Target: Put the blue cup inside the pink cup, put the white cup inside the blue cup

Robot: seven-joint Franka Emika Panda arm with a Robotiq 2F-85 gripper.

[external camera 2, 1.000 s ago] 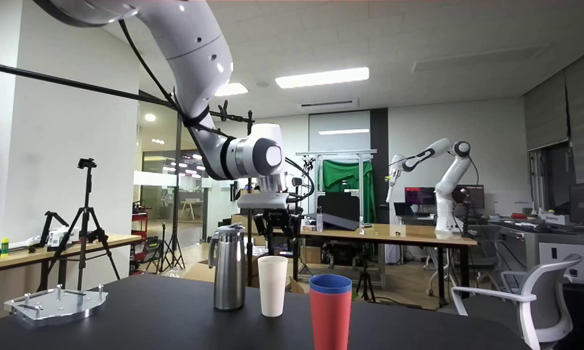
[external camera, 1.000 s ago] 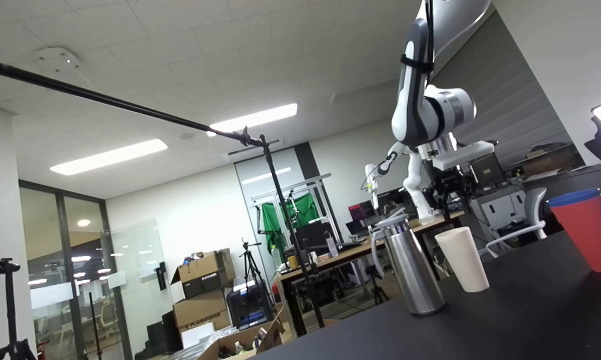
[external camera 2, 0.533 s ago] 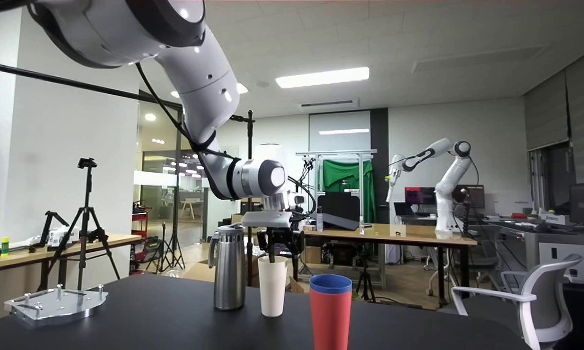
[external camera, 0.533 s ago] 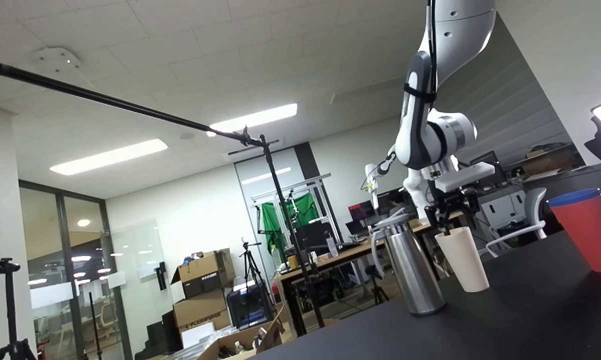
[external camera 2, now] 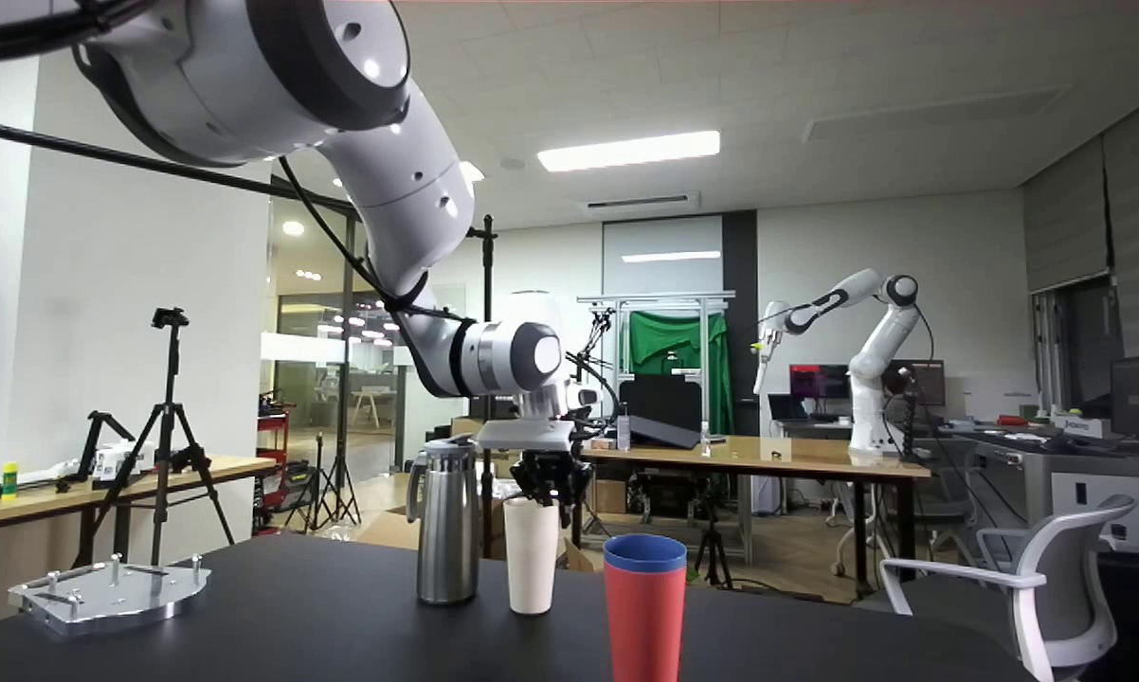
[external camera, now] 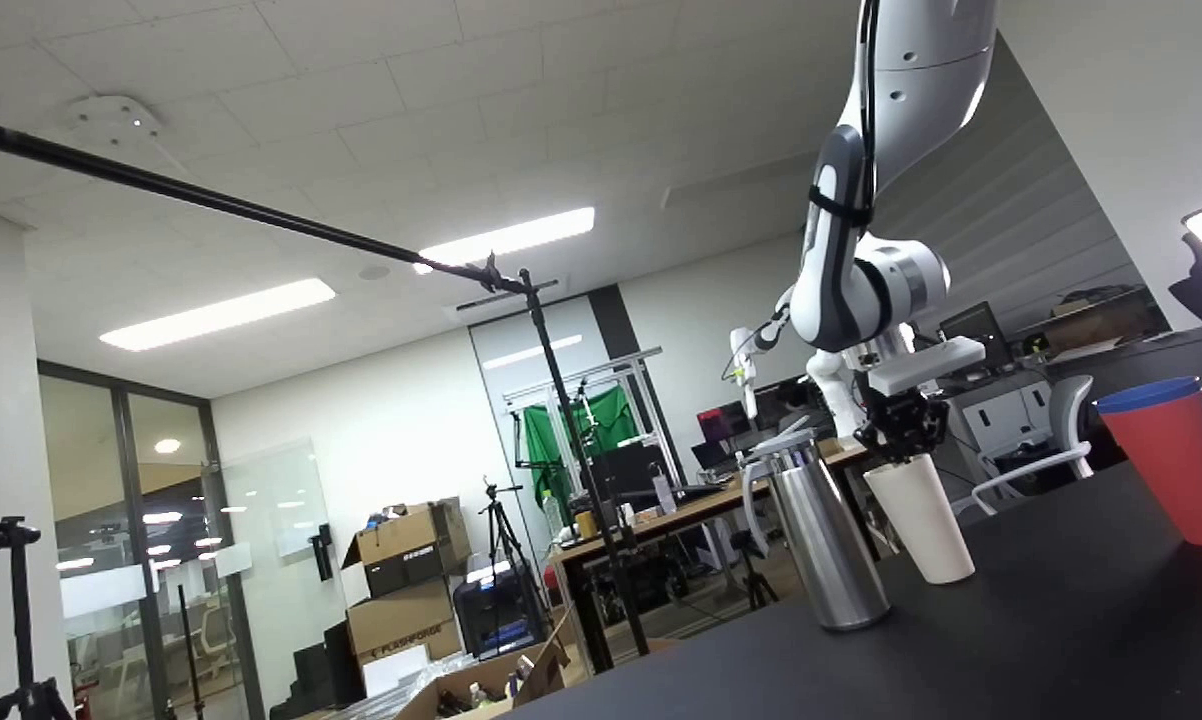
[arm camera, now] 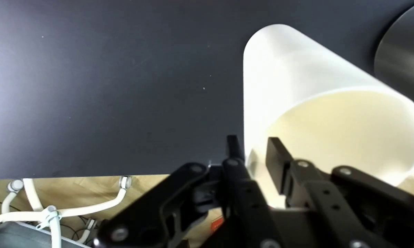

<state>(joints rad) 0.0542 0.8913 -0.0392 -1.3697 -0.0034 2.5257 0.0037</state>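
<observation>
The white cup point(external camera: 923, 525) stands upright on the black table in both exterior views, including this one point(external camera 2: 531, 559). In the wrist view it fills the right side point(arm camera: 289, 69), its mouth toward me. My gripper point(arm camera: 254, 138) is at its rim, with the left finger outside the wall and the right finger point(arm camera: 277, 162) inside the mouth. The jaws are partly closed, and a gap shows between the inner finger and the wall. The pink cup point(external camera 2: 643, 620) stands nearer that camera, with the blue cup nested inside; only its blue rim point(external camera 2: 645, 552) shows.
A steel jug point(external camera 2: 448, 530) stands close beside the white cup and shows at the right of the wrist view point(arm camera: 405, 58). A metal plate with posts point(external camera 2: 115, 592) lies at the table's left. The table edge runs under the gripper. A chair point(external camera 2: 1072, 568) stands beyond.
My gripper has come down over the white cup's rim, and its fingers have drawn closer together. The white cup has shifted slightly toward the steel jug.
</observation>
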